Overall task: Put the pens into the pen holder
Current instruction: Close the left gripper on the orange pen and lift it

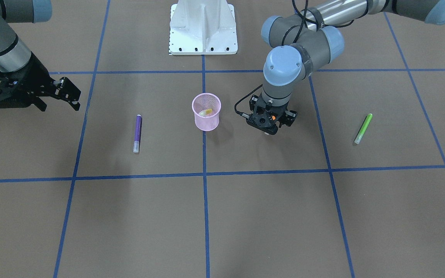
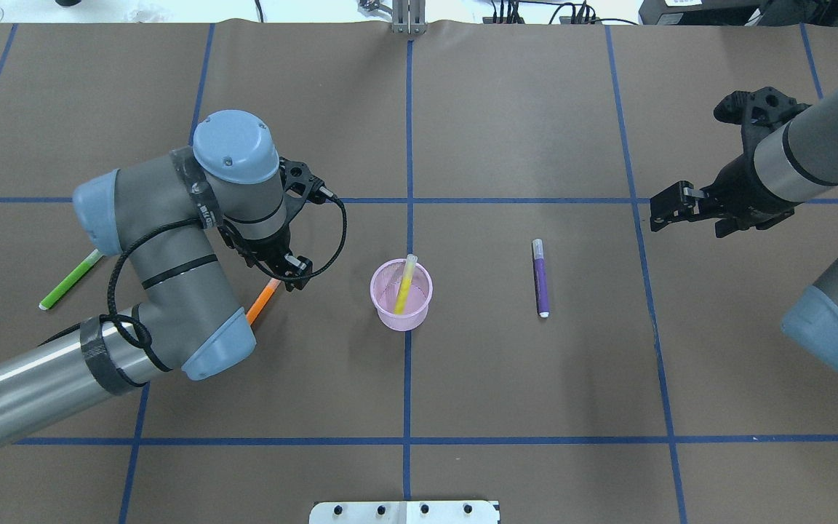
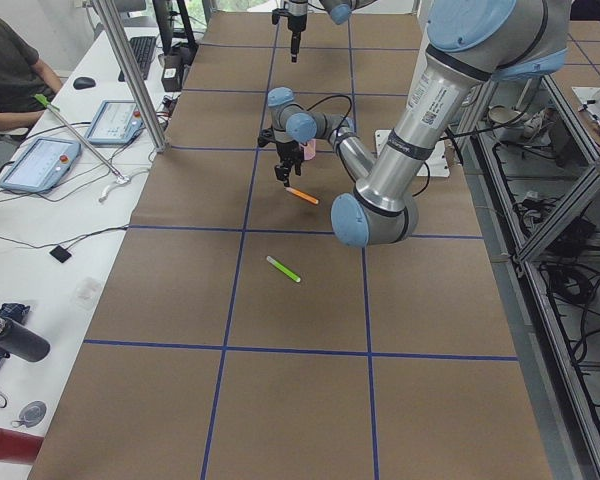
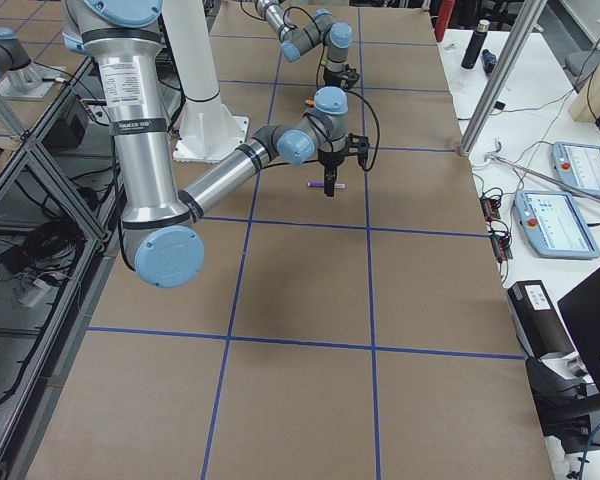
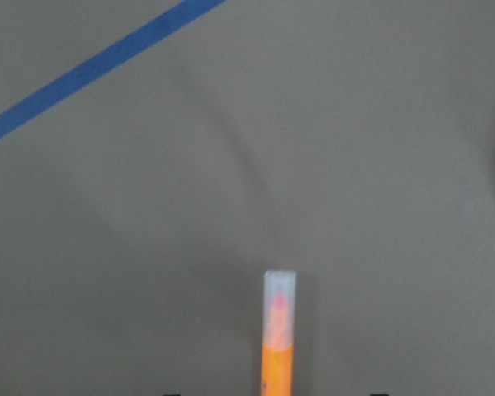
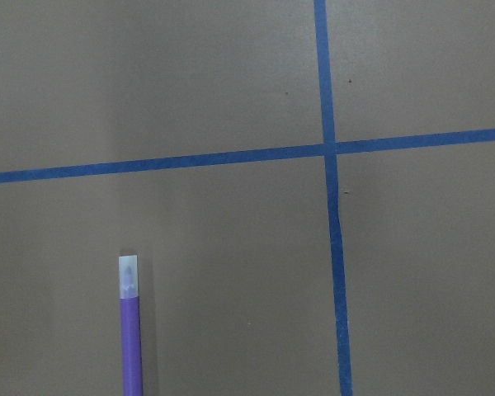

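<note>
Pens here are judged light, stiff and smooth (apt to roll or pivot if pinched near an end), so each is best taken across mid-barrel. The yellow pen (image 2: 405,284) is already leant inside the pen holder (image 2: 401,320) at the table's centre, while the orange pen (image 2: 265,297), purple pen (image 2: 540,280) and green pen (image 2: 70,282) are laid flat on the table. The left tool (image 2: 288,275) is pointed straight down over one end of the orange pen, fingers apparently spread with nothing pinched, whereas the right tool (image 2: 660,211) is held raised near the purple pen and is wide open.
</note>
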Motion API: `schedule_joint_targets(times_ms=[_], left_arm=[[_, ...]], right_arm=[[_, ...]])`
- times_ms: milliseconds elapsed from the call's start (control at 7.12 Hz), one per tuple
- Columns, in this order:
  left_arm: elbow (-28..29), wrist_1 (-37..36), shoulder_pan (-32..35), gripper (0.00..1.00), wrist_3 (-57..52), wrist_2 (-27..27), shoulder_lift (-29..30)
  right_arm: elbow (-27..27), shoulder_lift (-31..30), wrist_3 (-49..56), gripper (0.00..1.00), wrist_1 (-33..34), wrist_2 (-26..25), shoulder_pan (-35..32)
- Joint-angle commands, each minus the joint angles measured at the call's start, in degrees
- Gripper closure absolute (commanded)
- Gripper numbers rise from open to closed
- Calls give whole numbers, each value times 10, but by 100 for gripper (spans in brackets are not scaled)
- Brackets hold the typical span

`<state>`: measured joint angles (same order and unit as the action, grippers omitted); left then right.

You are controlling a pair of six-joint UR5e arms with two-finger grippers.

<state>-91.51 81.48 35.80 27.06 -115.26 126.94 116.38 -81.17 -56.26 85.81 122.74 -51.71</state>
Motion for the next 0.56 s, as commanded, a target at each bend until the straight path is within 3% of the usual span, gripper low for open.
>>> schedule_joint_targets(times_ms=[0,422], left_arm=[[26,-1,-6,28,-25,13,13],[30,-13,-8,34,-25,11,9]], right_arm=[[-3,-1,1,0,0,0,-1],[-2,-1,0,0,0,-1,-1]])
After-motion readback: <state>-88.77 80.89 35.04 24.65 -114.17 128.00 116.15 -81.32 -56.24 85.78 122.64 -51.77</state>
